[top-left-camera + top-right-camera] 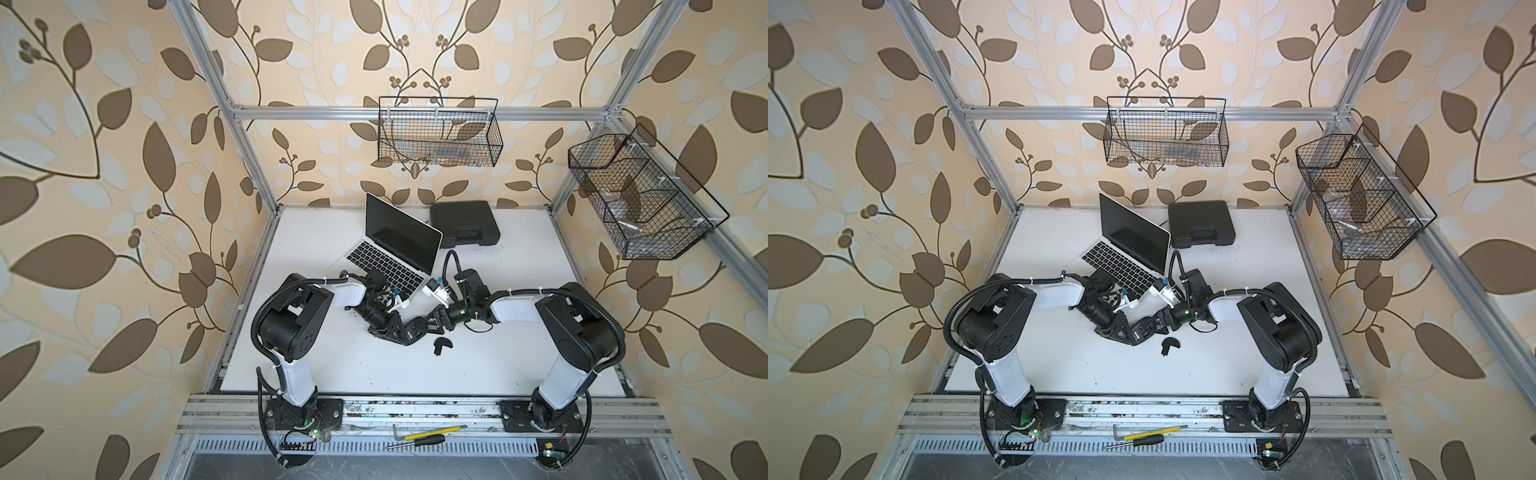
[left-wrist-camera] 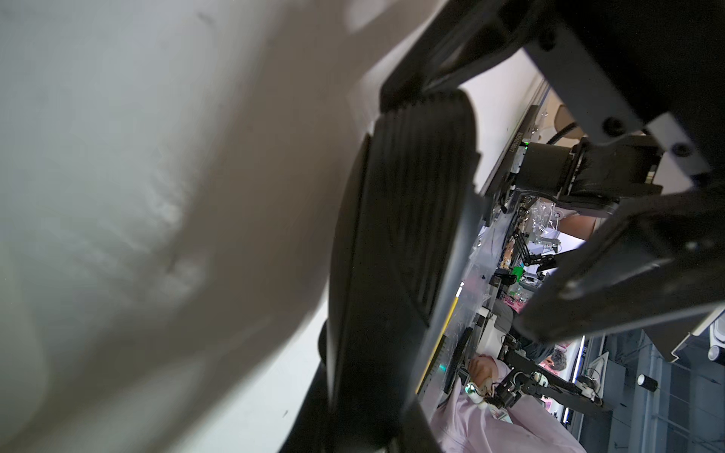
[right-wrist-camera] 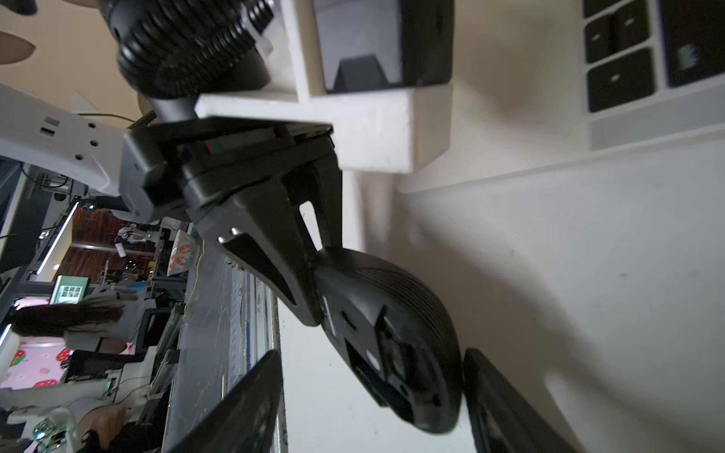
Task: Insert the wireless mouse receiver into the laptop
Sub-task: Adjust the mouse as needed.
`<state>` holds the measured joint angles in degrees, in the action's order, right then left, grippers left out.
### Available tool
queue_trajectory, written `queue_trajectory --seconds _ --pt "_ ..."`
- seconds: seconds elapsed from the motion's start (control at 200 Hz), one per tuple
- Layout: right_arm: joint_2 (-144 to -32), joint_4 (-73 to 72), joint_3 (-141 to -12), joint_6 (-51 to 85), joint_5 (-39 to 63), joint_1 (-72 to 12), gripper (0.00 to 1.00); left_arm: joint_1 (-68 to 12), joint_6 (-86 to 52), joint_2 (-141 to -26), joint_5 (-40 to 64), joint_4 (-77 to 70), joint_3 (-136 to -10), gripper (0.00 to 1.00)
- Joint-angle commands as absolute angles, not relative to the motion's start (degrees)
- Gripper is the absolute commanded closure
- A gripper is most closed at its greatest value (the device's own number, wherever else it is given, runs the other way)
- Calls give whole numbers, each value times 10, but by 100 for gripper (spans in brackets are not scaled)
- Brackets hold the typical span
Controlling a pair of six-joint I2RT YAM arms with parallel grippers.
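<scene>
The silver laptop (image 1: 395, 253) (image 1: 1127, 249) stands open at the back of the white table; its keys and edge (image 3: 647, 125) show in the right wrist view. In front of it my left gripper (image 1: 392, 330) (image 3: 319, 282) is shut on the black mouse (image 3: 392, 333) (image 2: 412, 235), whose opened underside faces the right wrist camera. My right gripper (image 1: 417, 328) (image 3: 372, 353) is open, its fingers (image 3: 243, 408) either side of the mouse's free end and one of them close against its side. I cannot make out the wireless mouse receiver in any view.
A flat black D-shaped cover (image 1: 441, 345) (image 1: 1170, 345) lies on the table just in front of the grippers. A black plastic case (image 1: 464, 224) sits behind the laptop at the right. Wire baskets (image 1: 440, 133) (image 1: 640, 195) hang above. Hand tools (image 1: 419, 438) lie on the front rail.
</scene>
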<state>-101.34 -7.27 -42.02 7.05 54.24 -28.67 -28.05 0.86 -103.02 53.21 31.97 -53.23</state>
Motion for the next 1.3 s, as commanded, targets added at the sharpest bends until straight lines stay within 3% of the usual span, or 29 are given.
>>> queue_trajectory --seconds 0.0,0.075,0.18,0.315,0.355,0.375,0.52,0.775,0.84,0.91,0.985,1.055,1.07,1.105,1.145,1.225,1.295 --pt "-1019 -61 -428 48 578 -293 28 -282 35 -991 576 334 -534 100" --pt "-1015 -73 -425 61 594 -289 36 -282 39 -986 580 333 -531 100" --pt "-1002 -91 -421 79 609 -287 57 -282 49 -981 592 340 -536 100" --pt "-980 -107 -412 102 618 -283 75 -282 62 -967 591 341 -535 100" --pt "-973 -120 -404 114 624 -282 80 -282 56 -957 593 327 -530 75" --pt "-969 -126 -402 120 628 -281 82 -281 50 -951 595 317 -527 68" --pt "-948 -146 -387 149 645 -281 84 -282 -14 -928 650 218 -502 46" --pt "-939 -176 -376 178 657 -271 85 -282 -15 -915 671 202 -497 49" --pt "-942 -174 -377 178 658 -272 84 -281 -26 -913 676 191 -494 60" --pt "-939 -165 -373 171 645 -271 82 -281 -38 -912 679 173 -489 72" --pt "-921 -154 -362 167 619 -262 70 -281 -41 -917 675 172 -486 81" --pt "-888 -142 -346 168 578 -249 47 -282 -41 -927 659 182 -487 90" --pt "-878 -139 -343 170 568 -247 43 -282 -41 -931 654 186 -488 91" --pt "-855 -123 -340 171 539 -245 22 -282 -39 -940 643 196 -492 92" --pt "-830 -110 -338 170 513 -248 11 -283 -37 -951 631 208 -498 92" --pt "-789 -74 -342 164 451 -264 10 -288 -19 -977 610 246 -517 92" --pt "-777 -44 -357 160 413 -289 17 -295 -4 -995 600 271 -531 94"
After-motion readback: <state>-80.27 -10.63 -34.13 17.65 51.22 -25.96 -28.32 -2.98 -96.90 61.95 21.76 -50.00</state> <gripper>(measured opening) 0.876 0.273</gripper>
